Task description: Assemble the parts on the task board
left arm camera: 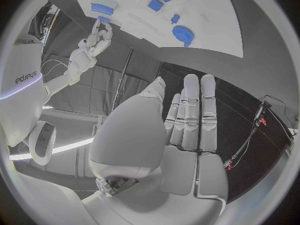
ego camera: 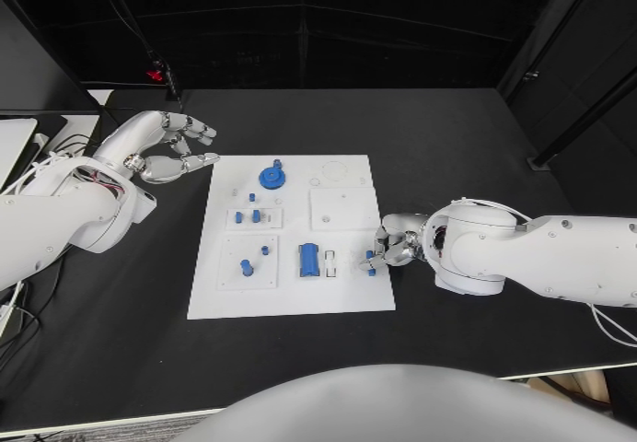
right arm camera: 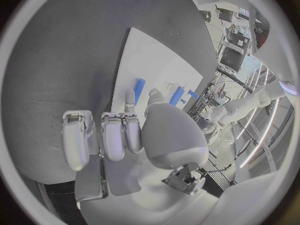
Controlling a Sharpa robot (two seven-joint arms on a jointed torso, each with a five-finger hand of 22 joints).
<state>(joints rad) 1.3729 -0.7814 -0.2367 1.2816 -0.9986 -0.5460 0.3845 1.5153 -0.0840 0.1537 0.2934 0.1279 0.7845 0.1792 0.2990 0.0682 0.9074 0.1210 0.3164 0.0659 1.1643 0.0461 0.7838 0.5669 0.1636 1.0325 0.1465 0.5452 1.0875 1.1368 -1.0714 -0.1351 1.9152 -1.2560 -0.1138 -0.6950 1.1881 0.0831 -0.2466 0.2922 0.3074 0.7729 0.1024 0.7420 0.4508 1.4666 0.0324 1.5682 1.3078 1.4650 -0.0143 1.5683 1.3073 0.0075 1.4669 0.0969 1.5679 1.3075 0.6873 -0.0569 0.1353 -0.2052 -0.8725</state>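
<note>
Head view: the task board is seen lying flat in the middle of the black table. Blue parts are spread over it: a round gear-like part near the far edge, small pegs left of centre, two pegs on the near-left square, and a long blue block near the near centre. The left hand is held just off the board's far-left corner, fingers apart and lightly curled, nothing in it. The right hand is placed at the board's right edge, fingertips at a small blue part; whether that part is actually pinched cannot be told.

Left wrist view: the left hand is shown with fingers straight and side by side, holding nothing. The task board and the right hand are seen beyond it.

Right wrist view: the right hand is seen with three fingers folded down and one extended toward the board, beside a blue part. A grip cannot be confirmed.
</note>
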